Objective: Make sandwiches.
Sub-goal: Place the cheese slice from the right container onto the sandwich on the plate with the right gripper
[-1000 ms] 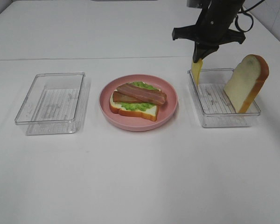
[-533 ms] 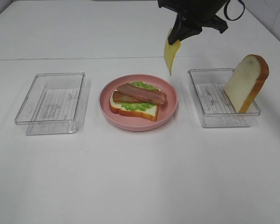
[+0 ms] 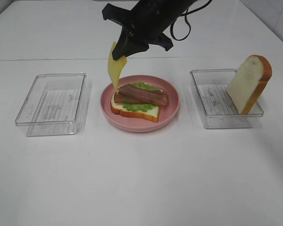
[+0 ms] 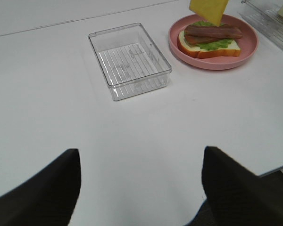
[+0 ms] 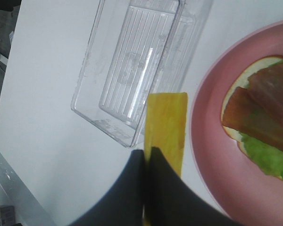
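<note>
One cheese slice hanging at the plate's left rim

On the pink plate (image 3: 140, 127) lies the open stack (image 3: 134, 109) of bread and lettuce, with the bacon strips (image 3: 142, 94) running lengthwise across the plate. The second bread slice (image 3: 249, 84) leans in the tray (image 3: 212, 123) right of the plate. Above the plate's left rim the cheese slice (image 3: 114, 69) dangles edge-down, pinched at its top by the closed right gripper (image 3: 120, 52). The stack lies below it and to its right. The left gripper (image 4: 140, 151), spread wide and empty, sits well off the plate, so the right arm is nearer.
</note>
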`<state>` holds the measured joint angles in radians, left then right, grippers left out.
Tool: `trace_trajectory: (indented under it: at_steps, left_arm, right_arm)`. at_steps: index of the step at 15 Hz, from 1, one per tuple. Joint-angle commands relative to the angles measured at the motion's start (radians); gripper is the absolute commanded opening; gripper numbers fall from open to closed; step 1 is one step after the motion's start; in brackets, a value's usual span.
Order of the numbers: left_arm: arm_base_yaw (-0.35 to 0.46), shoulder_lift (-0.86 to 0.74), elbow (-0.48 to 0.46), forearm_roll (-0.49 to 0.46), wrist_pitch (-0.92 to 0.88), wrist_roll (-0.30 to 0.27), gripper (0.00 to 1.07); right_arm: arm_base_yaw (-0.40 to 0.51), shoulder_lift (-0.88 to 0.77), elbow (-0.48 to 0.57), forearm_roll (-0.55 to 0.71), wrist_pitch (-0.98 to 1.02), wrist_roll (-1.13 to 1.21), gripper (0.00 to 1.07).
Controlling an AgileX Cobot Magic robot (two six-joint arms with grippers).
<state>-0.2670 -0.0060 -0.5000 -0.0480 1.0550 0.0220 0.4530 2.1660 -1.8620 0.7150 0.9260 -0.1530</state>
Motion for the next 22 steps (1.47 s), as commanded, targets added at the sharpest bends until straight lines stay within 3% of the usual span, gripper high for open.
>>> trace_trajectory:
  at_steps: [1,8,11,18,20,22]
  left_arm:
    - [-0.002,-0.021,0.001,-0.003,-0.010,-0.003,0.69]
    - [-0.002,-0.021,0.001,-0.003,-0.010,-0.003,0.69]
    - [-0.002,-0.021,0.001,-0.003,-0.010,-0.003,0.69]
    - [-0.002,-0.021,0.001,-0.003,-0.010,-0.003,0.69]
    - [-0.002,-0.021,0.001,-0.003,-0.010,-0.003,0.69]
    - [-0.002,-0.021,0.001,-0.003,-0.010,-0.003,0.69]
  right_arm:
    - [0.002,0.040,0.005,0.040,-0.055,-0.011,0.00]
    - [-0.001,0.118,0.005,0.024,-0.135,0.022,0.00]
    - [-0.024,0.120,0.005,-0.103,-0.139,0.142,0.00]
    - [-0.039,0.120,0.005,-0.209,-0.133,0.204,0.00]
    - [-0.039,0.120,0.005,-0.214,-0.133,0.203,0.11]
    - [-0.039,0.120,0.005,-0.216,-0.133,0.203,0.37]
